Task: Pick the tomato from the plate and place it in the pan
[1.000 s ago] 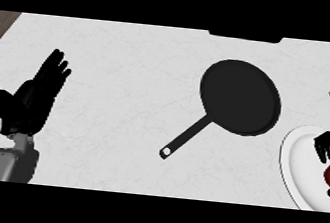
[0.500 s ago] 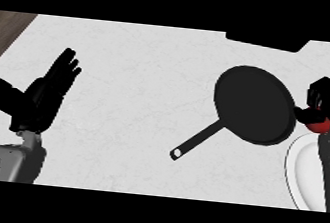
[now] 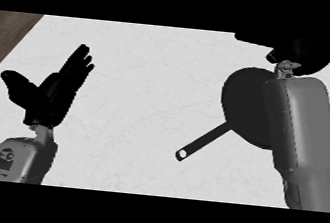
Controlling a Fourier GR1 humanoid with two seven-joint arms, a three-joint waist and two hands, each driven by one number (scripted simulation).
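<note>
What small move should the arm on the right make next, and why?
Probably draw the right robot hand a little nearer, over the middle of the round black frying pan: it shows beyond the pan's far rim, and the tomato is not visible, likely hidden beneath it.

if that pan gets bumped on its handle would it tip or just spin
Tipping seems unlikely: the pan lies flat on the counter on a wide base. A push on its long thin handle, sticking out to one side, would probably swing it round. It looks rigid, likely moving as one piece.
</note>
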